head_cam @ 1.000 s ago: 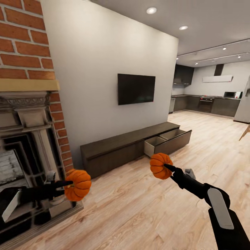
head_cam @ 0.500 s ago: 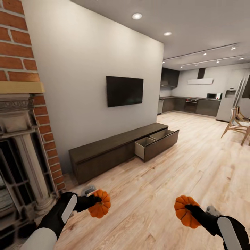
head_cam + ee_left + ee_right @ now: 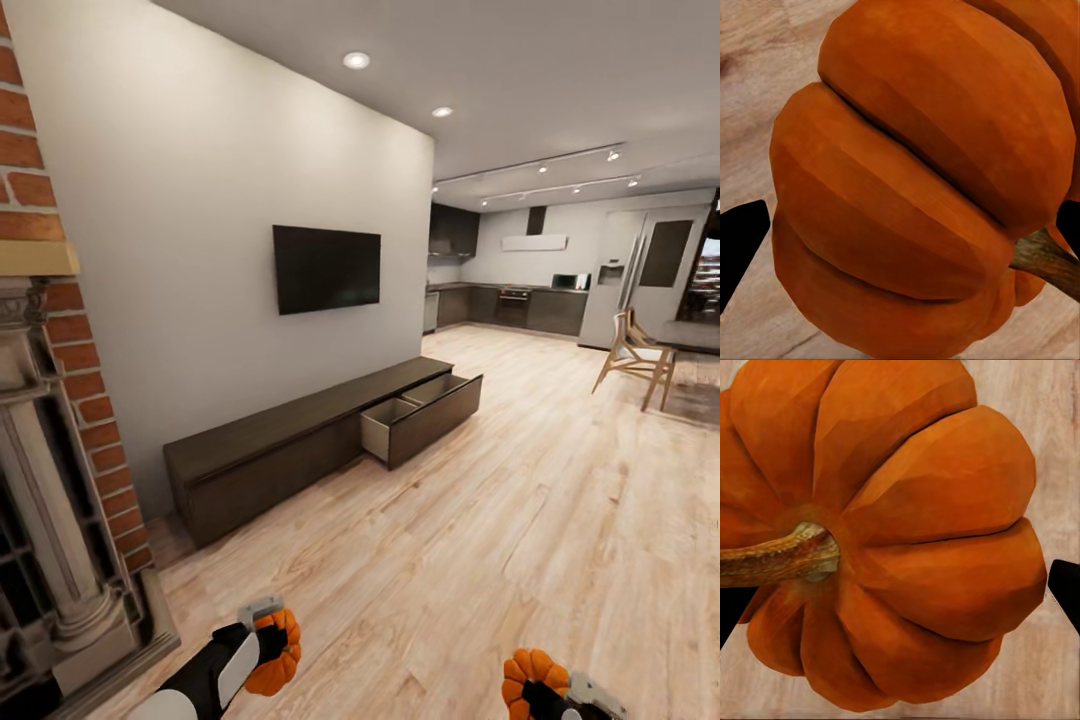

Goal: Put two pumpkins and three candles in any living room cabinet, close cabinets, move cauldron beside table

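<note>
Each claw is clamped on a pumpkin: left claw (image 3: pixel 268 648) on the left pumpkin (image 3: pixel 276 654), right claw (image 3: pixel 530 692) on the right pumpkin (image 3: pixel 527 679). Wrist views show stems (image 3: pixel 1044 262). Farther off, the cabinet (image 3: pixel 270 450) has its drawer (image 3: pixel 422 415) open.

You've got an orange pumpkin (image 3: pixel 272 655) in your left hand (image 3: pixel 262 640), another pumpkin (image 3: pixel 527 680) in your right hand (image 3: pixel 535 693); the dark cabinet (image 3: pixel 300 450) ahead has its drawer open.

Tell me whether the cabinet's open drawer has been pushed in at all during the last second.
No. The drawer sticks out of the cabinet just as far as before; its shift in the head view comes from the camera turning.
</note>
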Tool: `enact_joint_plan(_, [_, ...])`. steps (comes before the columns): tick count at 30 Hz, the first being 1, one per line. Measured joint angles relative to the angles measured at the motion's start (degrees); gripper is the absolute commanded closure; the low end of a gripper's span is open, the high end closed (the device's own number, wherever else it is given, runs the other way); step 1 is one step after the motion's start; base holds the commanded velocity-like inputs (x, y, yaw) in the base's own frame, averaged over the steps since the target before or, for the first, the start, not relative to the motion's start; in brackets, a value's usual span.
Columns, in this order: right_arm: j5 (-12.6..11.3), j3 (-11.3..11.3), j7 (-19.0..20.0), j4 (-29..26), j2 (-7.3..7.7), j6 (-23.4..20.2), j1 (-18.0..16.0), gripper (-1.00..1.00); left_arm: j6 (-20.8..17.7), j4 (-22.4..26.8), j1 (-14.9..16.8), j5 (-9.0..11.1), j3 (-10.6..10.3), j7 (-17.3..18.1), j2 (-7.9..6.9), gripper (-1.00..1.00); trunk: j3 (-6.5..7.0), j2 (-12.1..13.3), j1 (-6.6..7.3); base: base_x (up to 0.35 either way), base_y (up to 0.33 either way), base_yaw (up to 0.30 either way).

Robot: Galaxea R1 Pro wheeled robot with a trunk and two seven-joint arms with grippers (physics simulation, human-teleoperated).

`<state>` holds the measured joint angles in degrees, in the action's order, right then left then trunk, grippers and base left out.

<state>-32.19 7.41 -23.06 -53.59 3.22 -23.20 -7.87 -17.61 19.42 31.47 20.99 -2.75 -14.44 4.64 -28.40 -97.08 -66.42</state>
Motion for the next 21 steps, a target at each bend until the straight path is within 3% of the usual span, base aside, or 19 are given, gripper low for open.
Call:
enact_joint_plan(3, [0.3, -2.3, -0.6, 0.9, -1.30, 1.7, 0.0, 1.00, 1.3, -0.5, 0.0, 0.1, -1.4, 0.0, 0.05, 1.00, 0.15, 0.0, 0.00, 0.000, 0.000, -0.146])
enact_joint_plan(5, [0.7, -2.6, -0.8, 2.0, -1.61, 3.9, 0.0, 1.00, 1.3, -0.2, 0.0, 0.3, -1.6, 0.1, 0.11, 1.00, 0.23, 0.0, 0.00, 0.000, 0.000, -0.097])
enact_joint_plan(10, [0.1, -2.0, -0.8, 7.4, -1.29, 6.0, 0.0, 1.00, 0.9, 0.3, 0.0, 0.5, -1.9, 0.3, 0.97, 1.00, 0.06, 0.0, 0.00, 0.000, 0.000, -0.018])
enact_joint_plan(19, [-0.3, -1.8, -0.8, 9.3, -0.98, 7.1, 0.0, 1.00, 0.9, 0.2, 0.0, -0.1, -2.2, 0.3, 1.37, 1.00, -0.77, 0.0, 0.02, 0.109, -0.076, 0.000])
enact_joint_plan(21, [-0.3, -1.7, -0.9, 10.9, -0.90, 7.1, -0.1, 1.00, 1.1, 0.3, 0.0, 0.1, -4.6, 0.3, 1.32, 1.00, -0.96, 0.0, 0.01, 0.089, -0.046, 0.000])
